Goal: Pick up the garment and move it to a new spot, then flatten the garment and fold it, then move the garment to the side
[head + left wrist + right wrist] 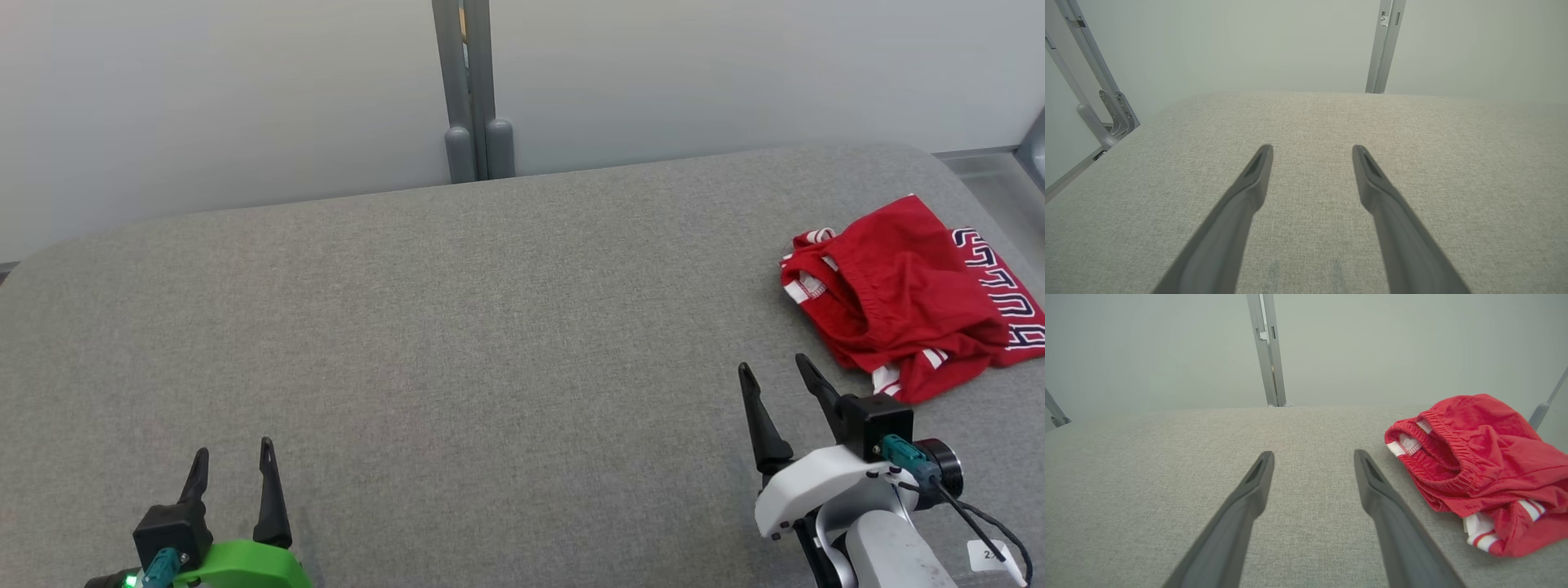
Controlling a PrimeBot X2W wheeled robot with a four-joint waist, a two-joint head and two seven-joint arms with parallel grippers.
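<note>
red garment (906, 302) crumpled, white stripes, elastic waistband showing

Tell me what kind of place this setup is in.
Probably a robot test cell or lab rather than a home: a wide table covered in grey fabric, plain pale wall panels joined by a grey metal post, and one crumpled red garment lying on the table as work material.

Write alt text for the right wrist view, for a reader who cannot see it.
A crumpled pair of red shorts with an elastic waistband and white striped trim lies at the right on a grey fabric surface. The right gripper, left of them, is open and empty, clear of the cloth. A grey metal post stands against a pale wall.
</note>
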